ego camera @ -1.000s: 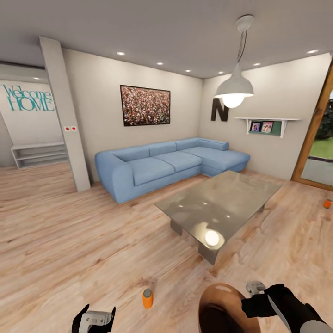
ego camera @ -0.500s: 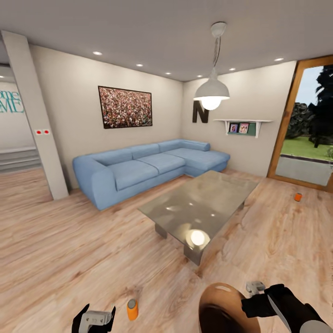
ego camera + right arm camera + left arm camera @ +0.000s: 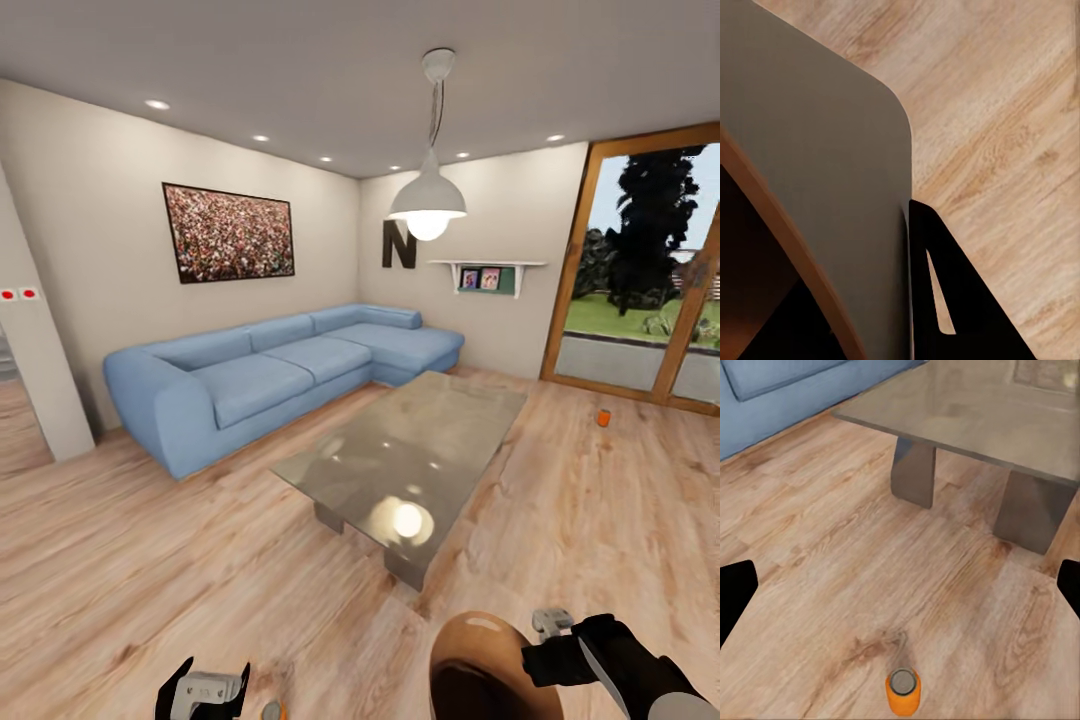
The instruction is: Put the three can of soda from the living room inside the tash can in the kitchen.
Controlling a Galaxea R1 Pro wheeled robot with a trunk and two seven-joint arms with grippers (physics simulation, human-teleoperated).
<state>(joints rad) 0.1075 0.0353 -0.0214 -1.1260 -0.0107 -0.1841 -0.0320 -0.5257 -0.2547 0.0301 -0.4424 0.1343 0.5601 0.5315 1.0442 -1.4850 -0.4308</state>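
The orange soda can [image 3: 903, 692], upright on the wood floor [image 3: 832, 585] at the frame's bottom centre, looks light, rigid, slippery; grip its mid-wall with the wide-open left end effector [image 3: 203, 692].

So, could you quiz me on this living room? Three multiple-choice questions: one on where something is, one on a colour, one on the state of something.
1. Where is the nearer orange can?
A. On the glass table
B. On the wood floor
C. On the sofa

2. What colour is the sofa?
A. Red
B. Green
C. Blue

3. How is the left gripper?
A. Open and empty
B. Shut on a can
C. Shut on a cushion

Answers:
1. B: the orange can stands upright on the floor, short of the table.
2. C: the sofa is light blue.
3. A: the left gripper has its fingers wide apart, with nothing between them.
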